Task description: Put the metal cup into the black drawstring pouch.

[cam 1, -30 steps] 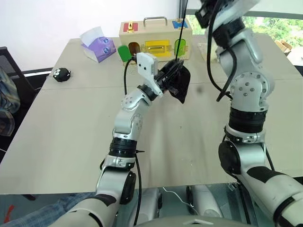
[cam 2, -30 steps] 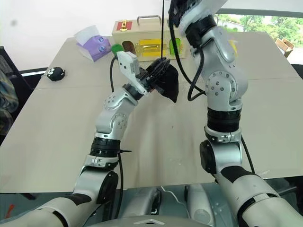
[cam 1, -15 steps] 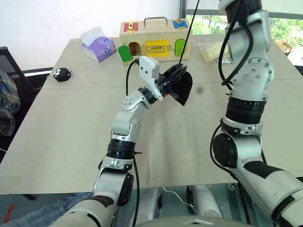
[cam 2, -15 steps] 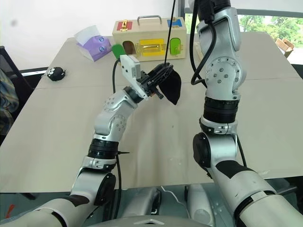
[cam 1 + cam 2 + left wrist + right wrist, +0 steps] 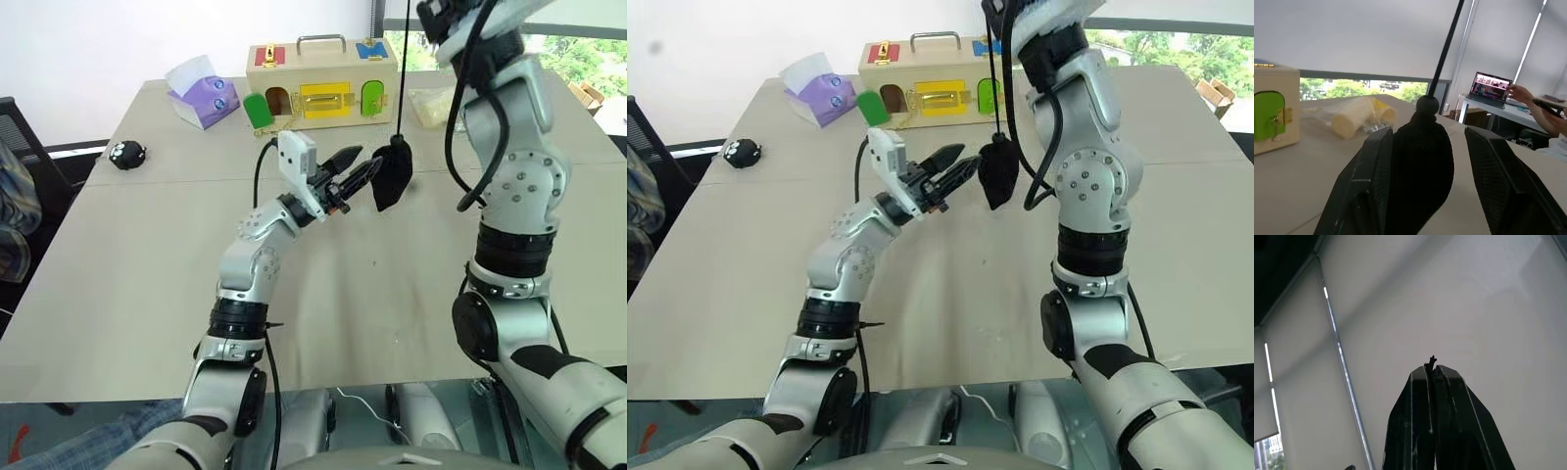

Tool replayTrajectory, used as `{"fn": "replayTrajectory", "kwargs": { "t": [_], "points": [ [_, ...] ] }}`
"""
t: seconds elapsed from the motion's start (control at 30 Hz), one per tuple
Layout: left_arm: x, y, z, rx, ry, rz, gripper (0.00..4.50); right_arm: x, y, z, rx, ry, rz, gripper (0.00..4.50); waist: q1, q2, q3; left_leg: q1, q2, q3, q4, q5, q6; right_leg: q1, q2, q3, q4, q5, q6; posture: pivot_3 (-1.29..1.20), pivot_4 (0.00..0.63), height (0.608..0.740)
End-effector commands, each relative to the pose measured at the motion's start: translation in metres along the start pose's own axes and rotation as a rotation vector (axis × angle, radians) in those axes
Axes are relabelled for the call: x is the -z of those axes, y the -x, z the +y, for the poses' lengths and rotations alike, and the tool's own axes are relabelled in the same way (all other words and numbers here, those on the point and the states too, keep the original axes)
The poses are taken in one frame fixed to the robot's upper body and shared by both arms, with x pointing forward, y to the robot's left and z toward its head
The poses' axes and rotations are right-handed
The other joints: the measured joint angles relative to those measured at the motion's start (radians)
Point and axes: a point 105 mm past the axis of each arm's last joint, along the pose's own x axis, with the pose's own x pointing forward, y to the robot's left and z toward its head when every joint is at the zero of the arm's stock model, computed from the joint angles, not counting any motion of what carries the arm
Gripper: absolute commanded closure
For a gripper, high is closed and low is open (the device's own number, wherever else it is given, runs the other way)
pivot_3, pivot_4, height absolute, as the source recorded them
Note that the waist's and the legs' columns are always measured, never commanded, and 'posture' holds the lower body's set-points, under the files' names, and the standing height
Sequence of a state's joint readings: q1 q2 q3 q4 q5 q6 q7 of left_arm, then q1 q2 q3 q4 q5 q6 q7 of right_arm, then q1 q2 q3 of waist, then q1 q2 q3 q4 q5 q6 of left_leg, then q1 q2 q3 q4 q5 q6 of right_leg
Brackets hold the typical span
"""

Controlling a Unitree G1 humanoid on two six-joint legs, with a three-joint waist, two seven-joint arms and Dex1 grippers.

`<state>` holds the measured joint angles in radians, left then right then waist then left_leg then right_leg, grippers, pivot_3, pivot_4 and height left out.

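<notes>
**Office / lab room**

Looks like office w/ test setup: long beige counter point(image 5: 137, 284), roller blinds on big windows point(image 5: 1376, 39), open laptop point(image 5: 1492, 88) on a side desk w/ a person's hand point(image 5: 1520, 93), black chair point(image 5: 15, 127).

- Head views are bright and evenly lit, daylight coming in from the window point(image 5: 578, 54) at the far right.
- Shadows on the table point(image 5: 147, 274) are soft and faint, no harsh glare anywhere.
- Left wrist view: the near fingers point(image 5: 1359, 191) and black pouch point(image 5: 1420, 166) are soft and dark against the bright window strip.
- Right wrist view is dimmer, with the fingers point(image 5: 1415, 431) silhouetted against a pale blind.
</notes>
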<state>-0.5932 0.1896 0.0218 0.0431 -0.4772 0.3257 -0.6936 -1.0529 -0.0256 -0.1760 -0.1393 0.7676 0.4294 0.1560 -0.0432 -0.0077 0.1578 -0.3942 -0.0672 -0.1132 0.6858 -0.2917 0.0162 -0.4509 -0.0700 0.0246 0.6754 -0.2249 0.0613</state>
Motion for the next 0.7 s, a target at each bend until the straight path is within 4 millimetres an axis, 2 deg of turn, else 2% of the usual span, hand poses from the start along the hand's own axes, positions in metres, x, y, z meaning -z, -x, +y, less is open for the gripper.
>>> {"fn": "replayTrajectory", "kwargs": {
  "t": [0.03,0.1,0.2,0.27,0.37,0.43,0.57,0.63,0.7],
  "points": [
    [-0.015,0.018,-0.005,0.015,-0.021,-0.012,2.1,-0.004,0.009,0.016,-0.066,-0.013,0.009,4.5,-0.001,0.0,0.0,0.0,0.0,0.0,0.0,0.0,0.0,0.0,0.0,0.0,0.0,0.0,0.0,0.0,0.15,0.71],
    [-0.012,0.028,-0.004,0.01,-0.023,0.021,2.1,0.002,0.016,0.015,-0.068,-0.023,0.056,4.5,-0.001,0.0,0.0,0.0,0.0,0.0,0.0,0.0,0.0,0.0,0.0,0.0,0.0,0.0,0.0,0.0,0.15,0.71],
    [0.008,0.055,0.011,-0.079,-0.123,0.143,2.05,0.01,0.043,-0.004,-0.062,0.089,0.193,3.6,0.003,0.0,0.0,0.0,0.0,0.0,0.0,0.0,0.0,0.0,0.0,-0.001,-0.001,0.0,0.0,0.0,0.15,0.71],
    [0.017,0.075,0.019,-0.132,-0.148,0.199,2.05,0.008,0.063,-0.022,-0.022,0.139,0.262,2.68,0.006,0.0,0.0,0.0,0.0,-0.001,0.0,0.0,0.0,0.001,0.0,-0.001,-0.002,0.0,0.0,0.0,0.15,0.71],
    [0.022,0.093,0.02,-0.15,-0.148,0.23,2.05,0.011,0.087,-0.03,-0.033,0.117,0.368,1.22,0.008,0.001,0.0,-0.001,0.0,-0.001,-0.001,0.0,0.0,0.001,-0.001,-0.001,-0.003,0.0,0.0,0.0,0.15,0.71],
    [0.026,0.107,0.02,-0.162,-0.137,0.258,2.05,0.015,0.11,-0.034,-0.058,0.095,0.459,1.22,0.009,0.001,0.0,-0.001,0.0,-0.001,-0.001,0.0,0.0,0.001,-0.001,-0.002,-0.003,0.0,0.0,0.0,0.15,0.71],
    [0.031,0.124,0.02,-0.19,-0.121,0.288,2.05,0.024,0.158,-0.062,0.009,0.114,0.605,1.22,0.01,0.001,0.0,-0.001,0.001,-0.001,-0.002,0.0,0.001,0.002,-0.001,-0.002,-0.005,0.0,0.0,0.0,0.15,0.71],
    [0.036,0.136,0.018,-0.208,-0.127,0.319,2.05,0.035,0.21,-0.087,0.066,0.156,0.691,1.22,0.013,0.0,0.0,0.0,0.001,-0.001,-0.001,-0.001,0.002,0.003,-0.001,-0.002,-0.006,0.0,0.0,0.0,0.15,0.71],
    [0.039,0.145,0.017,-0.225,-0.127,0.341,2.05,0.044,0.248,-0.092,0.068,0.173,0.778,1.22,0.024,-0.001,-0.001,0.0,0.001,-0.002,-0.002,-0.002,0.004,0.005,-0.001,-0.003,-0.008,0.0,0.0,0.0,0.15,0.71]
  ]
}}
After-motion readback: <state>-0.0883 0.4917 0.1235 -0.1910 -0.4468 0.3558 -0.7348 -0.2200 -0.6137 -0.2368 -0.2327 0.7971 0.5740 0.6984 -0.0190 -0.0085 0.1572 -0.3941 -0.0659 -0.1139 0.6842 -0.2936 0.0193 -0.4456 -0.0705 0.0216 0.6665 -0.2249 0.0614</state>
